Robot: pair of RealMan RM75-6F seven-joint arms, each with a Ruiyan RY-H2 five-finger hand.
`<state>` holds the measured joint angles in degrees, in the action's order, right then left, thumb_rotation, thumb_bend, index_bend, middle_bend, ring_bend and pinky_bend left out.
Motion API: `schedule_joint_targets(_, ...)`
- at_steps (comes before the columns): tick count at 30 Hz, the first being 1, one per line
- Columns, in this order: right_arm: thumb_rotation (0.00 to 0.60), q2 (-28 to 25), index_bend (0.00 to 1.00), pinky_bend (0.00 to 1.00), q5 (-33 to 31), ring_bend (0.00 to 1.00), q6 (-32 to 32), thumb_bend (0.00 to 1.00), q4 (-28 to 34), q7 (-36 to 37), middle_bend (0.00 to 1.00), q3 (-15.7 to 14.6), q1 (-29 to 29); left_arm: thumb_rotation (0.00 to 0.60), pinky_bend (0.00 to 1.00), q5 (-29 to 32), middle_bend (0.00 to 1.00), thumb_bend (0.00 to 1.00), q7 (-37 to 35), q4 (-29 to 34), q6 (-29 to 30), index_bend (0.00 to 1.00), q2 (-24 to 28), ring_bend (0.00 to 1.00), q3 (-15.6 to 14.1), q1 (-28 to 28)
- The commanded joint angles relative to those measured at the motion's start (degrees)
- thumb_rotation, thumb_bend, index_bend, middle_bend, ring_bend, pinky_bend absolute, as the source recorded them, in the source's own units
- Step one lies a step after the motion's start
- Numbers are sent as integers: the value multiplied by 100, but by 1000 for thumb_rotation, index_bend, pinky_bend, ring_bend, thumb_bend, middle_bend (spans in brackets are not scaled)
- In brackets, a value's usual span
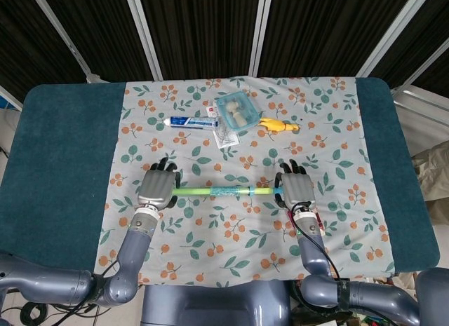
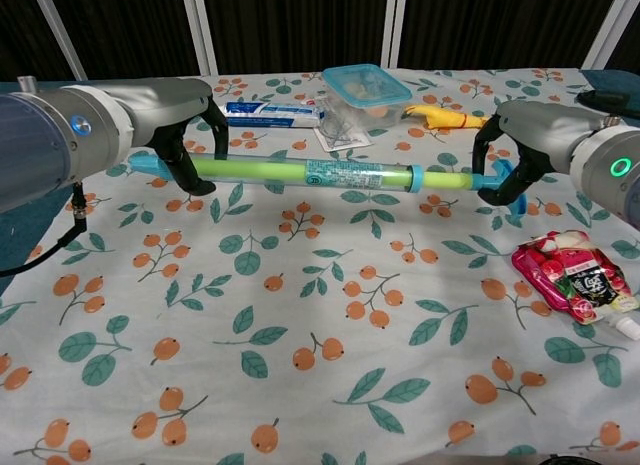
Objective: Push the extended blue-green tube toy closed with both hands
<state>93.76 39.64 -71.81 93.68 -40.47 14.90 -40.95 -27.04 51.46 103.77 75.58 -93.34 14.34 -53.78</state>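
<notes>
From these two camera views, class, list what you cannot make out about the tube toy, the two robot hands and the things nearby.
- Left end of the blue-green tube toy: head view, hidden by the left robot hand.
- Blue handle at the toy's right end: both views, mostly covered by the right robot hand.
- Contents of the clear lidded box: head view, too small.
- Print on the red pouch: chest view, too small; its cap is cut by the edge.
</notes>
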Motion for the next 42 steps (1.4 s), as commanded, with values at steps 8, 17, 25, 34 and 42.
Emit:
schedule_joint_targets(8,600,-123,170,152,-140,23,60,267,21,-71,20,6,10,600,130,54,107,271,52,27,51,287,112,39,-67,48)
schedule_joint_targets(17,600,-373,69,151,-158,21,-11,242,112,-145,9,-77,96,600,101,77,68,223,-6,239,81,221,617,8,-268,298)
schedule_joint_targets(25,600,-1241,69,151,679,20,-168,225,480,443,7,-474,618,600,95,-1250,68,163,-1147,874,194,119,1651,9,-811,1141)
schedule_joint_targets(34,600,-2543,0,147,2237,0,-826,121,832,1853,0,-1241,1748,600,92,-3859,18,92,-2869,717,897,8,2733,8,-1989,2530)
schedule_joint_targets(42,600,-3278,0,144,3621,0,-1707,65,471,3022,0,-1967,2767,600,77,-5169,0,86,-3969,-99,1931,0,2938,7,-2571,3660)
